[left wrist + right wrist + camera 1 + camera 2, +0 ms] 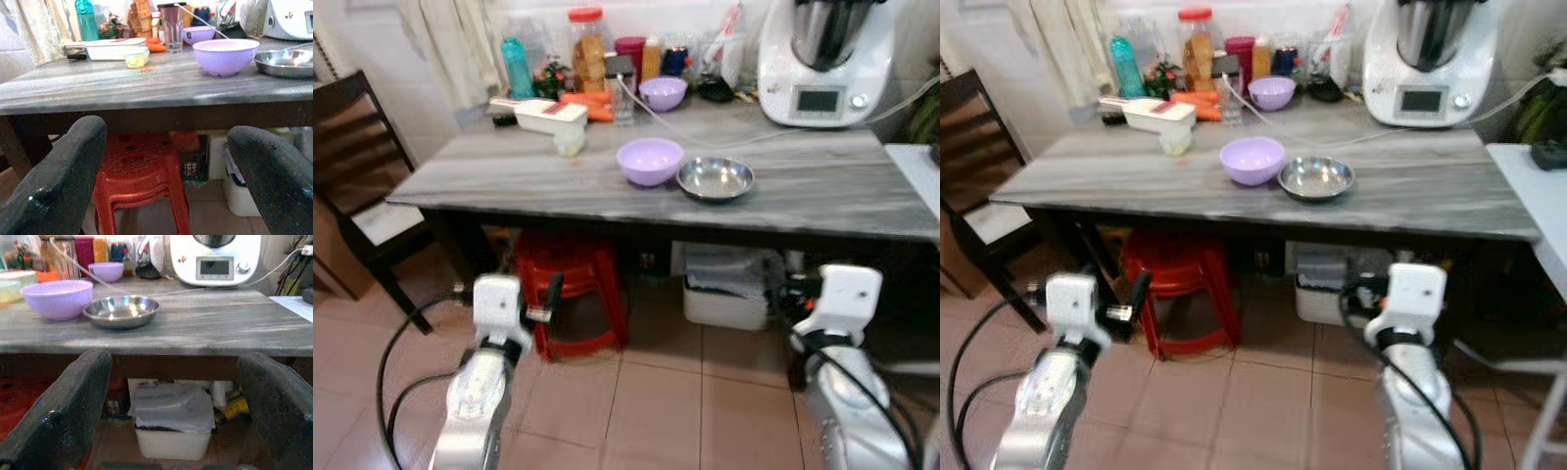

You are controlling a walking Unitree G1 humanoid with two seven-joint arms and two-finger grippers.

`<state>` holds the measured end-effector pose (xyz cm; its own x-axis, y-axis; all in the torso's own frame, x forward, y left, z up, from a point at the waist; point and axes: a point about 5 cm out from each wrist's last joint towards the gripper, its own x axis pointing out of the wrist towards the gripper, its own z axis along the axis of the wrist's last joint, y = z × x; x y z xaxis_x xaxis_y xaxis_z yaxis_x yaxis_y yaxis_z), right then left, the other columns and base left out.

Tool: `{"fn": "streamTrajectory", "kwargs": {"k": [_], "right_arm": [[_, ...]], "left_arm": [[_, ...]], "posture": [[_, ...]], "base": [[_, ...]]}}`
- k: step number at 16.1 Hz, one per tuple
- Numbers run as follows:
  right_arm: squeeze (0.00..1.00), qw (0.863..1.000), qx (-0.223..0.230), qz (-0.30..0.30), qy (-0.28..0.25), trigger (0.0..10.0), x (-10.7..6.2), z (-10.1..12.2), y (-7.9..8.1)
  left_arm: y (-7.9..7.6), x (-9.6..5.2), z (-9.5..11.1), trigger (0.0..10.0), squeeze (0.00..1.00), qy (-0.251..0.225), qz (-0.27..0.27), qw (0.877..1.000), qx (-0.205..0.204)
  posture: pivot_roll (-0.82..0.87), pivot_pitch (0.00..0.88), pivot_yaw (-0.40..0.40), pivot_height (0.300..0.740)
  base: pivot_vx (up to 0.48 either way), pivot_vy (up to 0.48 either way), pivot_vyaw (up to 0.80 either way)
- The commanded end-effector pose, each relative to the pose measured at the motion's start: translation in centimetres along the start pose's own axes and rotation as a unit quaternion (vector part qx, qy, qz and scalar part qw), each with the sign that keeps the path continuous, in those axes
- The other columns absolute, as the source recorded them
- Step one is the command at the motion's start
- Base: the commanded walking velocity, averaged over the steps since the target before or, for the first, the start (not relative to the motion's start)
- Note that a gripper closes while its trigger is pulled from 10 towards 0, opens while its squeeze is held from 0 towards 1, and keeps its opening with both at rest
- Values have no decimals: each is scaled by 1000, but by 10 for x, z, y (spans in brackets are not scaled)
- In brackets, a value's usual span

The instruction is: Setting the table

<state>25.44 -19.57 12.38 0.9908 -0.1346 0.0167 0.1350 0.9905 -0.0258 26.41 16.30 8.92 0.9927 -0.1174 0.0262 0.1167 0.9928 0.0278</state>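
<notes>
I see the purple bowl (650, 160) and the steel bowl (716, 178) touching side by side near the front edge of the surface (509, 171). Both my grippers hang low in front of it, a little above the height of its top. The left gripper (166, 176) and the right gripper (173, 406) have their fingers spread wide, holding nothing. The steel bowl lies ahead of my right gripper, so I think that arm is nearer.
</notes>
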Motion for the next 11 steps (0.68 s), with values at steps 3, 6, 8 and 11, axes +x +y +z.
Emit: {"fn": "streamTrajectory", "kwargs": {"k": [3,6,8,11], "right_arm": [[0,1000,15,16,-9,10000,3,6,9],[0,1000,22,19,-4,10000,3,5,9],[0,1000,17,21,-7,10000,3,6,10],[0,1000,21,21,-8,10000,3,6,10]], "left_arm": [[1,1,4,10000,0,-7,-8,1000,-4],[0,2,4,10000,0,-7,-9,1000,-12],[-1,2,4,10000,0,-4,-11,1000,-11],[1,2,4,10000,0,-3,-17,1000,-8]], "posture": [[-66,0,58,740],[-65,0,57,740],[-65,0,57,740],[-66,0,57,740]], "base": [[0,0,0],[0,0,-440],[0,0,-800],[0,0,-267]]}}
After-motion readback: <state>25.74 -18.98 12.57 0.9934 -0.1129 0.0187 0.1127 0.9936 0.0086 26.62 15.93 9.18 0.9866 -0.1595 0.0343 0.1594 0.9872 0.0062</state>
